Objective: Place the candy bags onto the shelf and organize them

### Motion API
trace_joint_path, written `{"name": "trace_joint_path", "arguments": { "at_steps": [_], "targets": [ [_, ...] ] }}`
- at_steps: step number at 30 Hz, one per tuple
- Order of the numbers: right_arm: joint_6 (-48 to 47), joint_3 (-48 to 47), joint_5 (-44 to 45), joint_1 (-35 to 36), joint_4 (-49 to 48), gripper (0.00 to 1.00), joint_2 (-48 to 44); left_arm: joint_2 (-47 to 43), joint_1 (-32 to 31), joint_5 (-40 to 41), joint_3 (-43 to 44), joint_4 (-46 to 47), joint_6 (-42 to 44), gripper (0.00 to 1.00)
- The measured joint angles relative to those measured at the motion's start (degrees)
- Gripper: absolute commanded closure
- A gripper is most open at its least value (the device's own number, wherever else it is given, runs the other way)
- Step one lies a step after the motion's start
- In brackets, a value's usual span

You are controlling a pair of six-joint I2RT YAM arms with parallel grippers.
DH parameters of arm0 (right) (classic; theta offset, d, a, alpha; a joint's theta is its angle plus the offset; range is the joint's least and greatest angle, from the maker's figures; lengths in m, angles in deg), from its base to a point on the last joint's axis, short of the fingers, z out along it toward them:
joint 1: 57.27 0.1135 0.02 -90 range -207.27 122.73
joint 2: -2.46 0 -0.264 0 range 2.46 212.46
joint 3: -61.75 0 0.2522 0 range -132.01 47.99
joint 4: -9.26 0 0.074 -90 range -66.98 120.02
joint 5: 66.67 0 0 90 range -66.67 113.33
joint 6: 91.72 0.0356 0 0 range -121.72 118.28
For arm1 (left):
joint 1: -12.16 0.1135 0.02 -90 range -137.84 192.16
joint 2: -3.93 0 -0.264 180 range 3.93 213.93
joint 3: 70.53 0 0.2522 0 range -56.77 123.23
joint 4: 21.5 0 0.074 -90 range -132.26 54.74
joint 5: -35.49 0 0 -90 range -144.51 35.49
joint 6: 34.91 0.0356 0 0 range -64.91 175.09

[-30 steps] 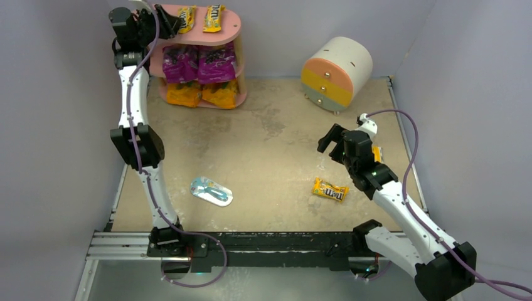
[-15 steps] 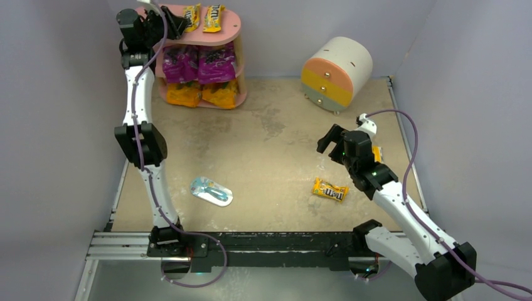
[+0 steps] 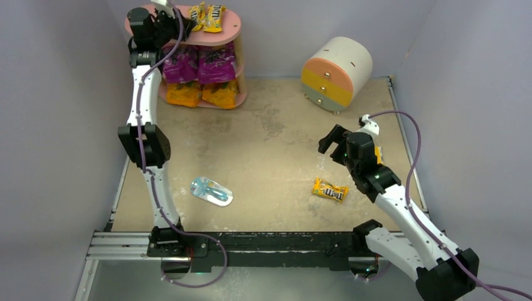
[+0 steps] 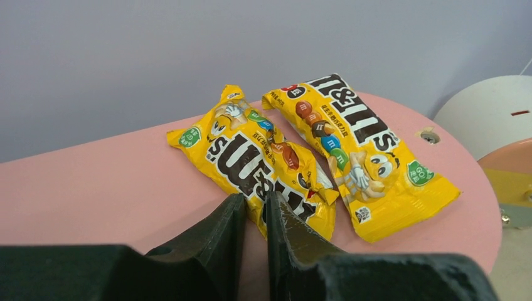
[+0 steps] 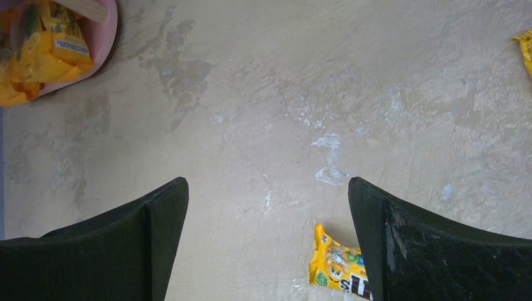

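Note:
The pink shelf (image 3: 236, 26) stands at the far left. Two M&M's packs lie side by side on its top board (image 4: 94, 188). My left gripper (image 4: 256, 200) (image 3: 183, 17) reaches over that board, jaws almost together on the near edge of the left pack (image 4: 263, 163) (image 3: 198, 15), beside the right pack (image 4: 357, 150) (image 3: 214, 17). Two purple bags (image 3: 198, 63) fill the middle tier and two orange-yellow bags (image 3: 202, 94) the bottom one. My right gripper (image 5: 268, 188) (image 3: 329, 141) hovers open over the floor, above and left of a loose M&M's pack (image 5: 335, 269) (image 3: 330, 189). Another yellow pack (image 3: 377, 153) peeks out behind the right wrist.
A round cream drum cabinet (image 3: 337, 72) with orange-yellow drawers stands at the back right. A flat light-blue and white packet (image 3: 211, 190) lies on the floor near the left arm's base. Grey walls close in on both sides, and a black rail (image 3: 251, 241) runs along the near edge.
My left gripper has slid right across the top board while its jaws narrowed. The left M&M's pack has shifted toward the right one. The right arm has barely moved.

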Motion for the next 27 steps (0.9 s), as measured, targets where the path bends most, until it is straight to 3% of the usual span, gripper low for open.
{"name": "trace_joint_path", "arguments": {
  "at_steps": [8, 19, 27],
  "targets": [
    [0.0, 0.1, 0.0, 0.0, -0.2, 0.01, 0.7, -2.6, 2.6, 0.7, -2.9, -1.8, 3.0, 0.52],
    [0.0, 0.4, -1.3, 0.0, -1.6, 0.01, 3.9, -3.0, 3.5, 1.6, -2.7, -2.6, 1.8, 0.27],
    [0.0, 0.4, -3.1, 0.0, -2.2, 0.01, 4.5, -7.2, 3.5, 2.2, -5.4, -4.2, -1.5, 0.22]
  ]
}}
